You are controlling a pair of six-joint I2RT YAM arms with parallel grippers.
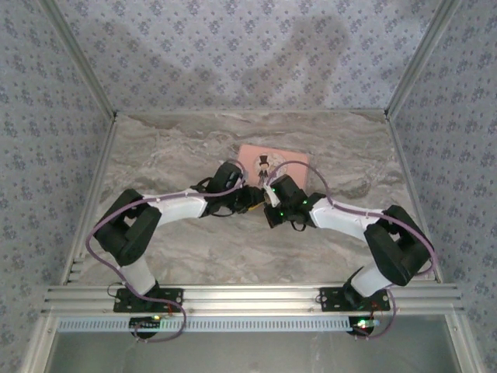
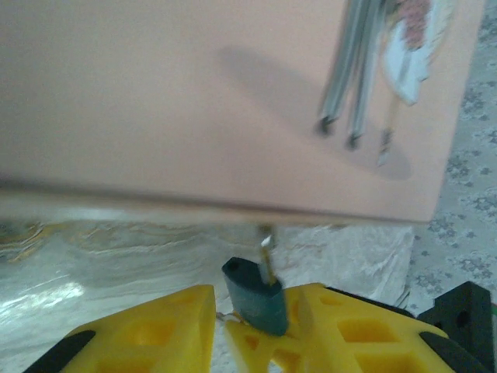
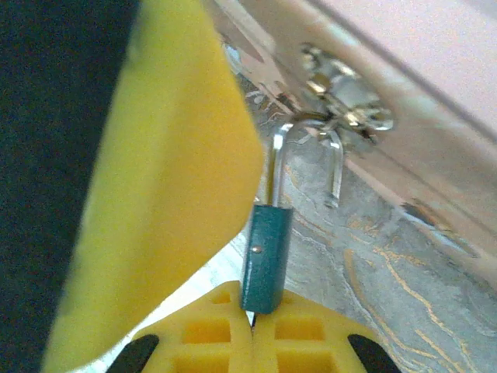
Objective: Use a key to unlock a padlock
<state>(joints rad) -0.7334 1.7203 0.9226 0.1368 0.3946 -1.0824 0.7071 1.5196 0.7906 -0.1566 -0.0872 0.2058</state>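
We count 1 tabletop [image 1: 194, 148] and 2 arms, 1 left arm [image 1: 167, 208] and 1 right arm [image 1: 349, 221], each trailing 1 purple cable [image 1: 99, 242], so 2 cables. There are 2 grippers, the left gripper [image 2: 258, 311] and the right gripper [image 3: 252, 315], and each shows 2 yellow fingers [image 2: 155, 330], 4 in all. We find 1 padlock [image 3: 264, 256], with 1 teal body and 1 silvery shackle [image 3: 307, 132] of 2 legs. There is 1 pink tin [image 1: 273, 159], with 1 silvery fitting [image 3: 345, 116] on its side and 2 cartoon figures [image 2: 408, 47] on its lid. Around it all stand 3 patterned walls [image 1: 248, 54].
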